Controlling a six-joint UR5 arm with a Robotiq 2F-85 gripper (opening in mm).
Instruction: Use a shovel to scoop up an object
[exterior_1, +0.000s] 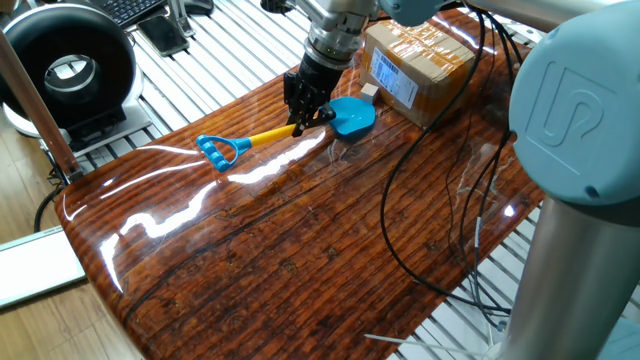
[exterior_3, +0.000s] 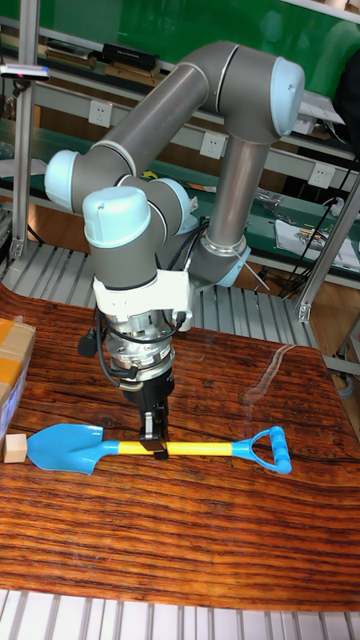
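**Tall fixed view: shovel gripped mid-shaft, blade toward the cube**

Nearest the camera, the shovel lies almost level along the front of the wooden table, its long axis running side to side: the D-handle points right, the blue blade left. Just past the blade tip sits the object, a small tan cube, close to the blade but apart from it. Behind the cube stands a cardboard box, blocking the way beyond. The gripper comes straight down on the yellow shaft, fingers narrowed and clamped around it near the blade end.
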